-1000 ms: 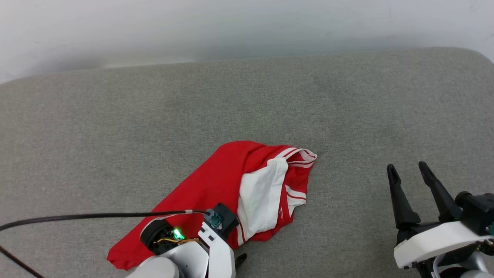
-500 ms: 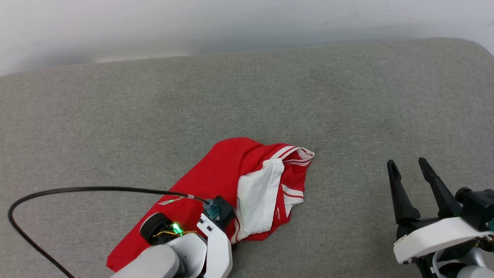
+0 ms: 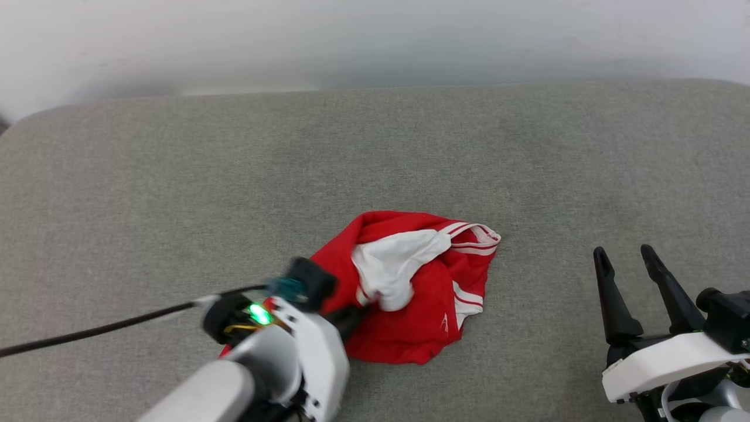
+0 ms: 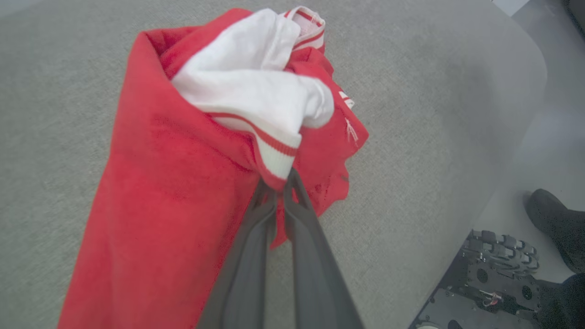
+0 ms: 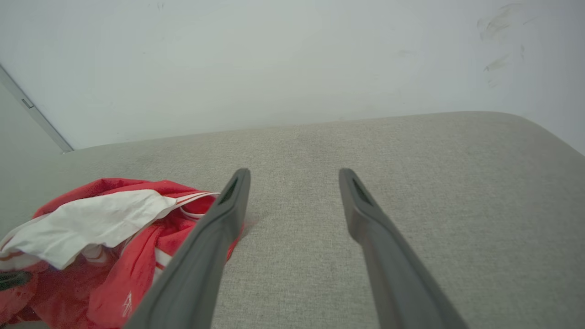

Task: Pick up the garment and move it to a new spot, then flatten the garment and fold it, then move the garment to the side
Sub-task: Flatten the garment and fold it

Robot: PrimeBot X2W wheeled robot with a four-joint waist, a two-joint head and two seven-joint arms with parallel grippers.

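Observation:
The garment [image 3: 410, 299] is a red shirt with white sleeves and striped trim, bunched in a heap near the front middle of the grey surface. My left gripper [image 4: 279, 180] is shut on its striped sleeve edge, and red cloth [image 4: 169, 183] hangs from the pinch. In the head view the left gripper [image 3: 353, 316] sits at the heap's near left edge, its tips partly hidden by the wrist. My right gripper [image 3: 626, 258] stands open and empty to the right of the garment [image 5: 109, 233], apart from it; in its own view the right gripper [image 5: 295, 176] frames bare surface.
The grey padded surface [image 3: 176, 193] runs back to a pale wall [image 3: 375, 41]. A black cable [image 3: 105, 328] trails left from my left wrist. Beyond the surface's edge the left wrist view shows a dark robot base [image 4: 484, 283] and a person's shoe [image 4: 548, 219].
My left gripper closed on the sleeve edge and pulled up and right, lifting part of the already bunched shirt. The head camera shifted. The right arm stayed put.

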